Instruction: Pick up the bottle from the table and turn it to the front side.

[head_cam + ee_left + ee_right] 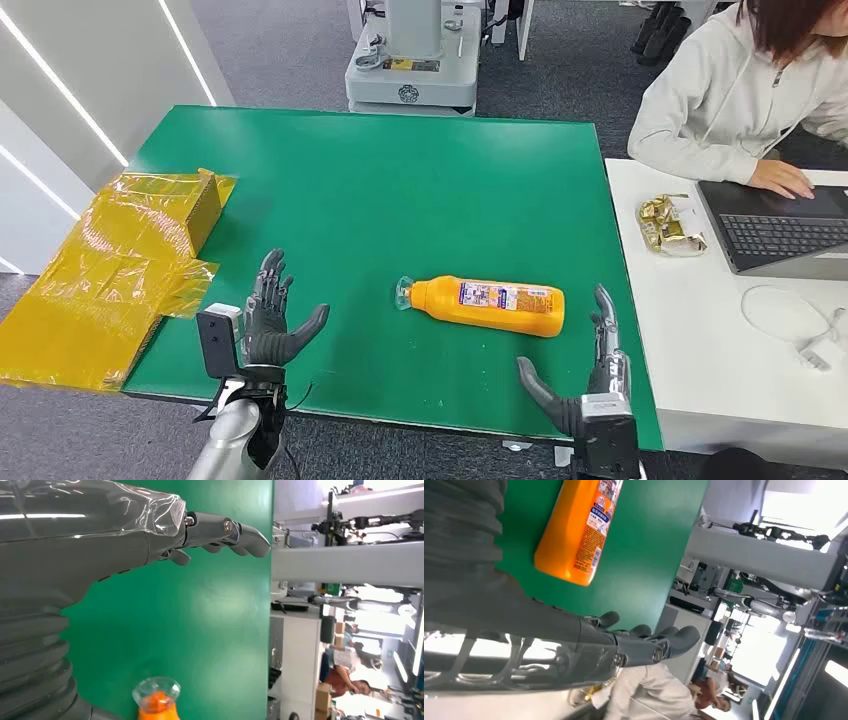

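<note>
An orange bottle lies on its side on the green table, its clear cap pointing left and a label facing up. My left hand is open, to the left of the cap and apart from it. My right hand is open near the table's front edge, just right of and below the bottle's base. In the left wrist view the clear cap shows past my left hand. The bottle's base end and label appear in the right wrist view beside my right hand's fingers, with a gap between them.
Yellow film-wrapped packaging lies over the table's left edge. A white desk on the right carries a laptop, gold-wrapped sweets and a white cable. A person sits there, typing. A robot base stands beyond the table.
</note>
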Available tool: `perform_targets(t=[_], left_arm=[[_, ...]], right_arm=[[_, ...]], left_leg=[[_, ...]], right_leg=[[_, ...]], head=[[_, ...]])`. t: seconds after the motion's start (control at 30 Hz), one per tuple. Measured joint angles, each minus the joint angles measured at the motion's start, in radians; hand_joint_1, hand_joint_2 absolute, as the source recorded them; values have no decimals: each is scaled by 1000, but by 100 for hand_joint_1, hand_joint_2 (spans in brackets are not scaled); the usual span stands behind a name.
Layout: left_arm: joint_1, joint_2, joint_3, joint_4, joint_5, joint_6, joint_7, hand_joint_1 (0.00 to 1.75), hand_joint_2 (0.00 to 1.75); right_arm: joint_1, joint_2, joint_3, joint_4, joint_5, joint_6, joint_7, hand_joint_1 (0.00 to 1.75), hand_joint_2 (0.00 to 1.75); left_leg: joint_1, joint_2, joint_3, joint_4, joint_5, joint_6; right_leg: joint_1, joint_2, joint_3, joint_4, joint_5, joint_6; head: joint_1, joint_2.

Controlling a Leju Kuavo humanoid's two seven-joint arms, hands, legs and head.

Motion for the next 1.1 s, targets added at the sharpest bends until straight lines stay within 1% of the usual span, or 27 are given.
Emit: perform_targets(t=[0.07,0.13,0.3,0.37,0.47,0.57,0.63,0.7,0.87,1.0,1.1], left_arm=[[-10,-4,-2,7,-1,-2,0,0,175],[-29,-11,-4,22,-3,-10,0,0,175],[-69,-22,-5,62,-7,-41,-1,0,175],[-81,-24,-5,77,-7,-46,-3,0,175],[-87,-24,-5,87,-7,-47,-8,0,175],[-87,-23,-4,93,-5,-44,-11,0,175],[-87,-21,-3,96,-4,-43,-11,0,175],[-87,-20,-2,98,-5,-44,-12,0,175],[-89,-17,-2,107,-6,-51,-14,0,175],[-90,-15,-2,110,-8,-58,-12,0,175],[-84,-13,-2,110,-9,-60,-4,0,175]], right_arm=[[-22,-6,0,18,34,-4,12,0,175],[-73,-21,4,65,91,-6,38,0,175],[-254,-70,64,269,168,15,96,0,175],[-328,-81,93,359,168,16,89,0,175],[-422,-89,127,482,125,15,57,0,175],[-492,-91,156,584,84,21,37,0,175],[-530,-91,175,639,75,37,39,0,175],[-564,-92,197,689,79,63,58,0,175],[-639,-93,270,785,107,151,142,0,175],[-703,-104,340,829,120,291,225,0,175],[-748,-126,386,839,111,395,264,0,175]], left_leg=[[0,0,0,0,0,0],[0,1,0,0,1,0],[0,2,0,1,2,0],[0,2,0,1,3,0],[0,1,0,1,3,0],[0,1,0,1,3,0],[0,1,0,1,3,0],[0,1,-1,1,3,0],[0,1,-1,1,3,0],[0,1,-1,1,3,0],[0,1,-1,1,3,0]], right_leg=[[0,0,0,0,1,0],[0,0,0,0,2,0],[0,2,0,0,3,-1],[0,2,0,0,3,-1],[0,2,0,1,3,-1],[0,2,0,1,3,-1],[0,2,-1,1,3,-1],[0,2,-1,1,3,-1],[0,2,-1,1,3,-1],[0,1,-1,1,3,-1],[0,1,-1,1,3,-1]], head=[[0,0],[0,0],[0,0],[0,0],[0,0],[0,0],[0,0],[0,0],[0,0],[0,0],[0,0]])
